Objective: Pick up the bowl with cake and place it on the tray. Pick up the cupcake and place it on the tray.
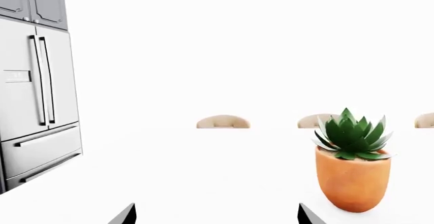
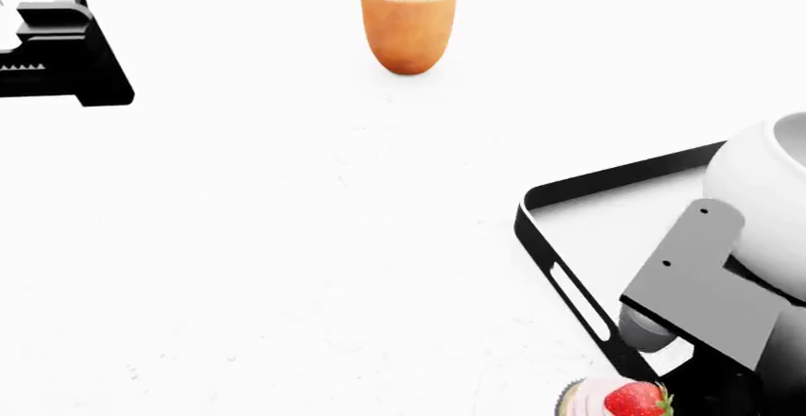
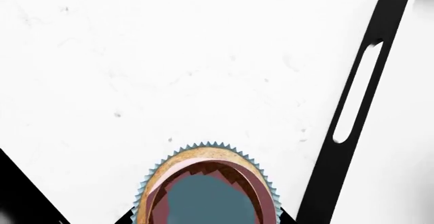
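Note:
The white bowl [image 2: 771, 185] stands in the black tray [image 2: 539, 237] at the right edge of the head view; its inside is out of view, so no cake shows. The cupcake [image 2: 617, 400], with pink frosting and a strawberry, is at the bottom edge, just outside the tray's near corner. In the right wrist view the cupcake [image 3: 207, 191] fills the space between my right gripper's [image 3: 207, 220] jaws, which press on both sides of its blue wrapper. I cannot tell whether it is off the table. My left gripper [image 1: 217, 215] is open and empty, far to the left.
An orange pot with a green succulent [image 2: 407, 24] stands at the back middle of the white table; it also shows in the left wrist view [image 1: 352, 176]. The tray's slotted short wall [image 3: 356, 102] runs beside the cupcake. A fridge [image 1: 37, 107] and chair backs [image 1: 222, 122] lie beyond the table.

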`<state>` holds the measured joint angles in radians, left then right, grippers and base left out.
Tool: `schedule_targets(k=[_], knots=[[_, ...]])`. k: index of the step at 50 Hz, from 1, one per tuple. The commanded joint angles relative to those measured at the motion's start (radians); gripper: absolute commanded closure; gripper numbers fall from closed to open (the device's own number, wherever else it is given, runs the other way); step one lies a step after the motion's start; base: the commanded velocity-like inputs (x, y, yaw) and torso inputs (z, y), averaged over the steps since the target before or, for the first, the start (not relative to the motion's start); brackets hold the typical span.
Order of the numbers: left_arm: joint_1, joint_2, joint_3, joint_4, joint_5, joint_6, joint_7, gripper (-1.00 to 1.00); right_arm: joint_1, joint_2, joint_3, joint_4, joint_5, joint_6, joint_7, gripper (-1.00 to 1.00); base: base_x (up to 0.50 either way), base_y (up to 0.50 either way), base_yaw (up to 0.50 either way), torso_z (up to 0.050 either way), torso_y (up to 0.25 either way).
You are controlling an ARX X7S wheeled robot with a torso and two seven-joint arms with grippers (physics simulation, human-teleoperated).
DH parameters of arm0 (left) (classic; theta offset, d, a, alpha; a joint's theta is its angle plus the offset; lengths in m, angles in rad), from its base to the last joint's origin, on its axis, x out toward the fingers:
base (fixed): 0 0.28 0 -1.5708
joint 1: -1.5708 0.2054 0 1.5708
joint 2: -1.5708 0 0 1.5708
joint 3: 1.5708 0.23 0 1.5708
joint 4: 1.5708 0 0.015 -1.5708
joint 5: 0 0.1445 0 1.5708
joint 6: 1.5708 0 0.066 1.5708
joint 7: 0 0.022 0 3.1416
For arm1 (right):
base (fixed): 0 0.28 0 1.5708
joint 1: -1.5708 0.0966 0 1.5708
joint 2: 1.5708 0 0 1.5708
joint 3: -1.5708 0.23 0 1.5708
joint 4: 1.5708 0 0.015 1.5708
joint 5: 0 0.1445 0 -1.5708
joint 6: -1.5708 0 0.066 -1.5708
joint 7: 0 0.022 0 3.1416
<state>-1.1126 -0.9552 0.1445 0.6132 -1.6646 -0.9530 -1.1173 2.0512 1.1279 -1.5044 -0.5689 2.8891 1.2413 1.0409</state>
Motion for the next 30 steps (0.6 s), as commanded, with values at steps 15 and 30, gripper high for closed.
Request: schedule_targets(k=[15, 30], knots=[[0.006, 0.001, 0.007, -0.001, 0.007, 0.006, 0.004, -1.00, 0.304, -0.223, -0.085, 0.374, 0.252, 0.222, 0.149, 1.00, 0.00, 0.00, 0.00, 0.000, 0.000], [0.003, -0.001, 0.011, 0.002, 0.001, 0.007, 0.000, -1.00, 0.305, -0.149, -0.113, 0.473, 0.252, 0.284, 0.207, 1.00, 0.00, 0.00, 0.00, 0.000, 0.000]])
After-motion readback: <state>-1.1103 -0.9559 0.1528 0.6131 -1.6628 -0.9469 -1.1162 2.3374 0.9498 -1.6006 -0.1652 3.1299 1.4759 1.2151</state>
